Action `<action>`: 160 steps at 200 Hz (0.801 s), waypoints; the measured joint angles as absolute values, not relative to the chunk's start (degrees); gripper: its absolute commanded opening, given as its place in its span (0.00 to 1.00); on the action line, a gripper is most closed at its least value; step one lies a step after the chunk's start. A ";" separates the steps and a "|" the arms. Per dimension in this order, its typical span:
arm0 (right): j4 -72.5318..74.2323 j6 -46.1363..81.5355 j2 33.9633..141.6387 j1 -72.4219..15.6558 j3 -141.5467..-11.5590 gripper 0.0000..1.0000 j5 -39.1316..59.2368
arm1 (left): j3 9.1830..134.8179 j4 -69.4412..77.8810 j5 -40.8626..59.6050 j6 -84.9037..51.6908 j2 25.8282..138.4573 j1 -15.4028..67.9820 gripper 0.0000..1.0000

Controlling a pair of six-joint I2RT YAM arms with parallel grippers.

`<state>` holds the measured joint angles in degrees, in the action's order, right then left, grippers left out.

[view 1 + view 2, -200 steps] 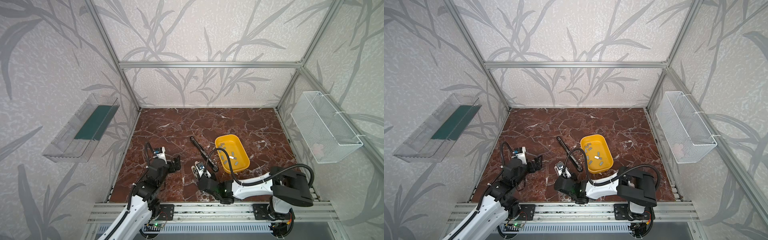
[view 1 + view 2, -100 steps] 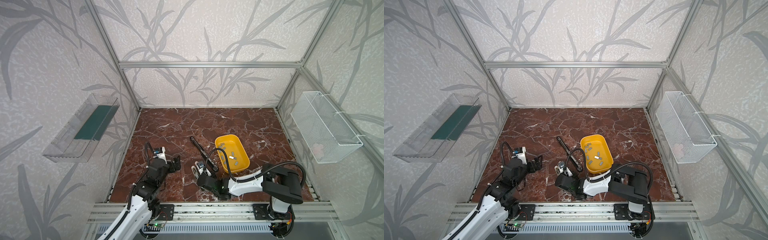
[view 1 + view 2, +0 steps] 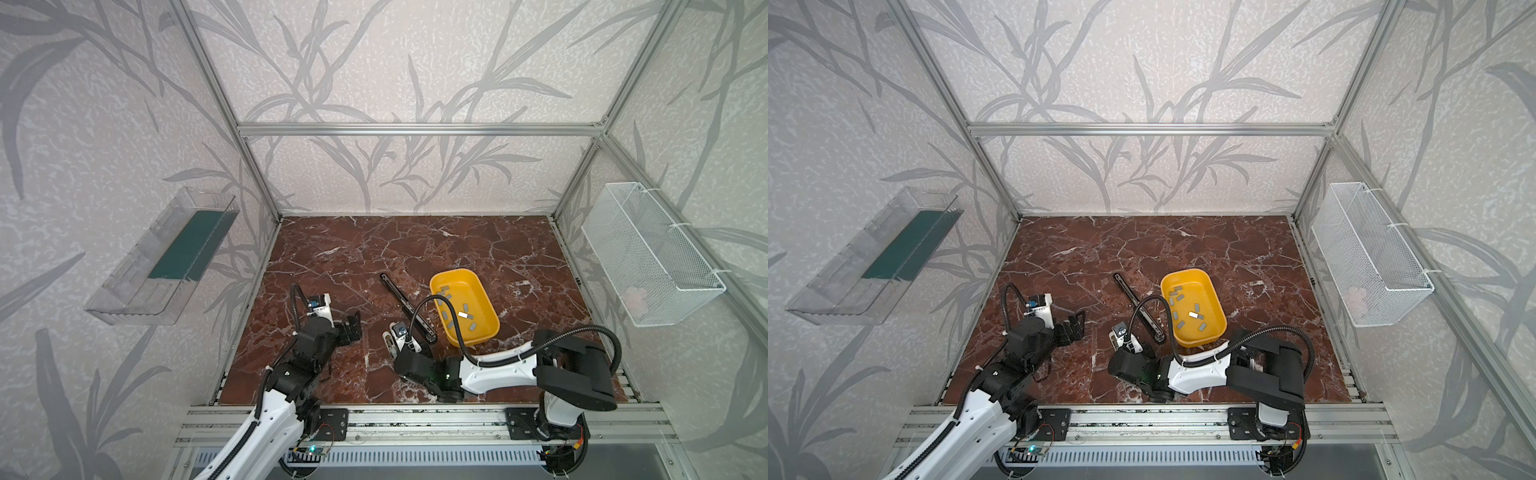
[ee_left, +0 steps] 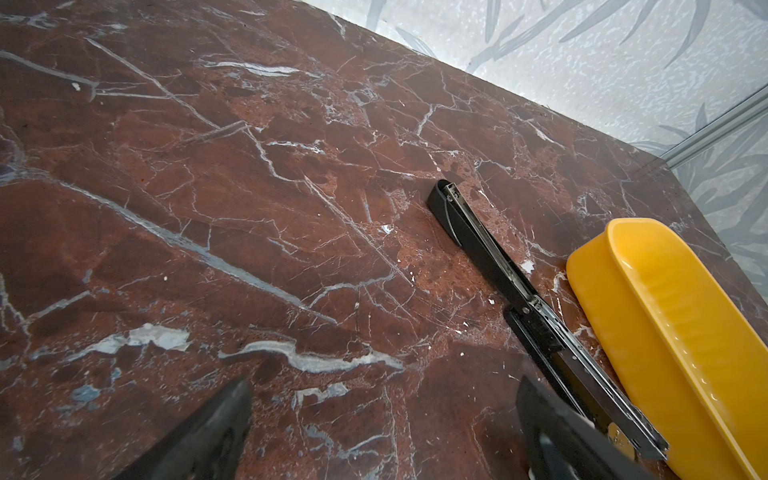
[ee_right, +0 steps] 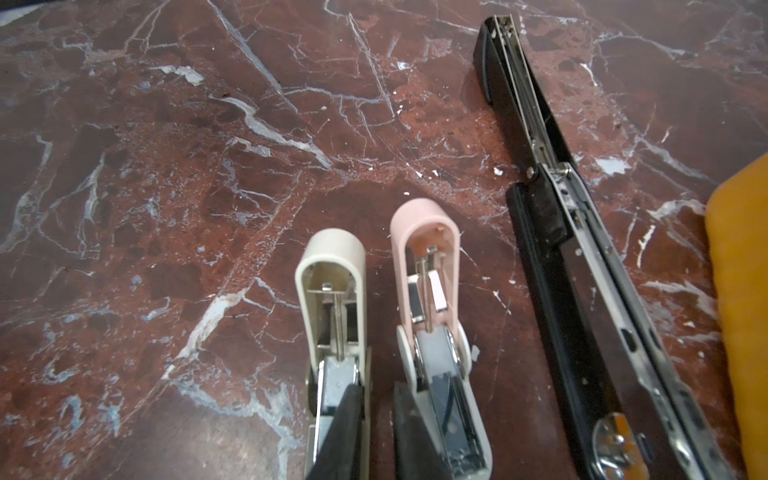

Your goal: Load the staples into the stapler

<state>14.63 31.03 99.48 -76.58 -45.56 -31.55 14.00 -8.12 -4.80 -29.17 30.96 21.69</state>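
Observation:
Several grey staples (image 3: 457, 311) (image 3: 1188, 312) lie loose in a yellow tray (image 3: 453, 272) (image 3: 1185, 272) (image 4: 665, 316). A long black stapler (image 3: 409, 309) (image 4: 498, 266) (image 5: 582, 270) lies folded open flat beside the tray. Two mini staplers, one cream (image 5: 332, 257) and one pink (image 5: 424, 220), lie opened side by side. My right gripper (image 5: 376, 395) (image 3: 398, 347) hangs low over the gap between them, shut, with nothing between its fingers. My left gripper (image 4: 384, 386) (image 3: 353, 326) is open over bare marble, left of the black stapler.
A clear plastic shelf (image 3: 166, 266) hangs on the left wall and a white wire basket (image 3: 648, 257) on the right wall. An aluminium rail runs along the table's front edge under both arm bases.
My right arm's elbow has swung in toward the left while its gripper stayed over the mini staplers, and its jaws have drawn closer together. The left arm has not moved.

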 measured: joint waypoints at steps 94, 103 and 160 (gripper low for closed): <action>14.66 30.70 103.74 -76.64 -47.92 0.18 -30.81 | 14.00 -8.12 -4.80 -29.17 31.00 21.69 0.99; 14.66 30.87 103.92 -76.66 -47.92 0.17 -30.74 | 14.00 -8.12 -4.80 -29.17 31.00 21.69 0.99; 14.70 31.73 103.96 -76.84 -47.92 0.17 -30.57 | 14.00 -8.12 -4.80 -29.17 31.00 21.69 0.99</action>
<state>14.70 31.73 103.96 -76.84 -47.92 -30.57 14.00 -8.12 -4.80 -29.17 31.00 21.69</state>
